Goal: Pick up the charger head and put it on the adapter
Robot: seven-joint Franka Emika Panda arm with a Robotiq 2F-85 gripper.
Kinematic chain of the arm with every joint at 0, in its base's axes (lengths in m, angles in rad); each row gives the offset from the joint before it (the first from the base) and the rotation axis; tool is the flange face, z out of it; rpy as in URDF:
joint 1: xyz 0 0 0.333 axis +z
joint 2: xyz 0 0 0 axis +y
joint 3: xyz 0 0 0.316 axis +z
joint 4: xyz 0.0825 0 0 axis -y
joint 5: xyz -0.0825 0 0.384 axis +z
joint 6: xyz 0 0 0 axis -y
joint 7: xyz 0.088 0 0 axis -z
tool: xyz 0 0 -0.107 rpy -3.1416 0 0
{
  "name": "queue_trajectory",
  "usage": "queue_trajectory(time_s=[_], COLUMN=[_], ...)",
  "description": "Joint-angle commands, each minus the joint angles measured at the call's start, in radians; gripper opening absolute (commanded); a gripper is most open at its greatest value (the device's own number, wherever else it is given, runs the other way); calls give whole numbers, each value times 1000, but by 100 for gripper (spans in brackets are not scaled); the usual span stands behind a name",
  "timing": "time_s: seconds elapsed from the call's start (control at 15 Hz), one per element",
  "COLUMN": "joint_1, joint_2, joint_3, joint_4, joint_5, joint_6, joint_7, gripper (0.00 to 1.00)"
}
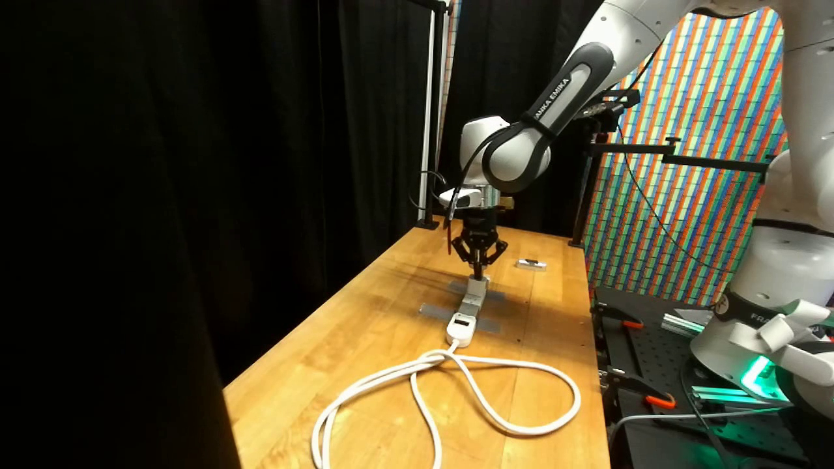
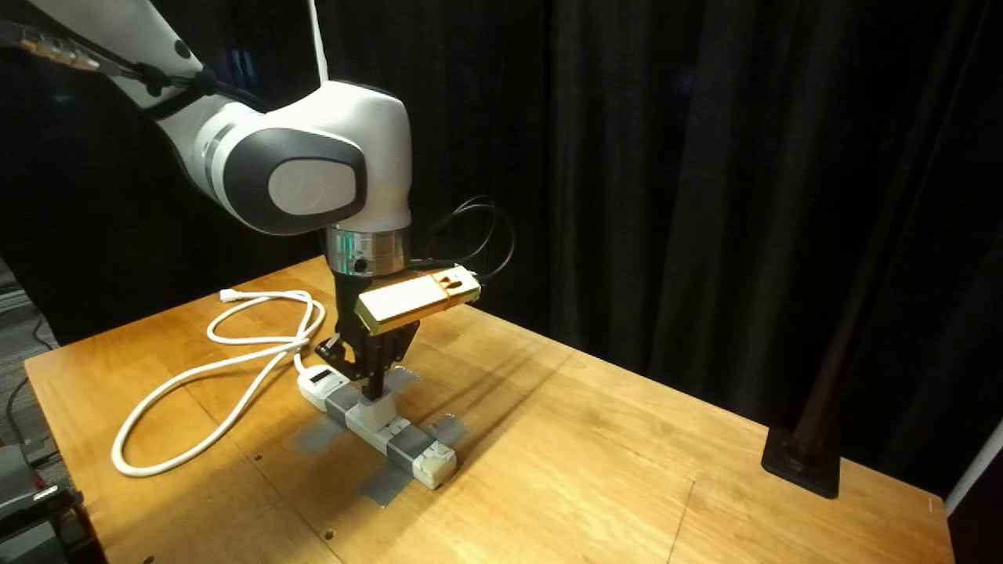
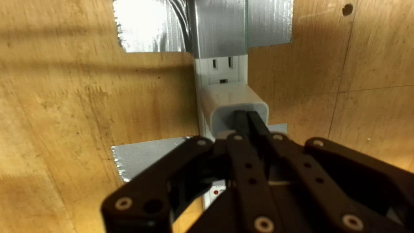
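One Robotiq gripper (image 3: pixel 247 116): fingers pressed together, tips touching the white charger head (image 3: pixel 229 95)
Power strip (image 3: pixel 222 72): beneath the charger head

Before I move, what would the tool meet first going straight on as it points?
The top of the charger head, standing on the adapter; the tool may even be touching it, though depth is unclear.

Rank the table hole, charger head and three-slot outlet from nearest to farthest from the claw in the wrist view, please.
1. Charger head, beneath the claw.
2. Three-slot outlet, just beyond it.
3. Table hole, upper right.
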Motion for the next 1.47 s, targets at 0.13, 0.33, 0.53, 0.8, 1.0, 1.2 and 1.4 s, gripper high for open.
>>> queue_trajectory(time_s=[0.13,0.33,0.53,0.8,1.0,1.2,1.4], joint_1=[-2,-2,0,2,2,1,2], joint_2=[79,99,118,137,128,75,19], joint_3=[12,13,14,14,9,-1,-9], joint_4=[27,46,70,100,111,90,53], joint_5=[13,13,13,11,7,2,-6], joint_6=[1,-17,-46,-85,-117,-120,-113], joint_7=[-25,-29,-31,-36,-36,-18,-2], gripper=[9,9,9,9,10,36,57])
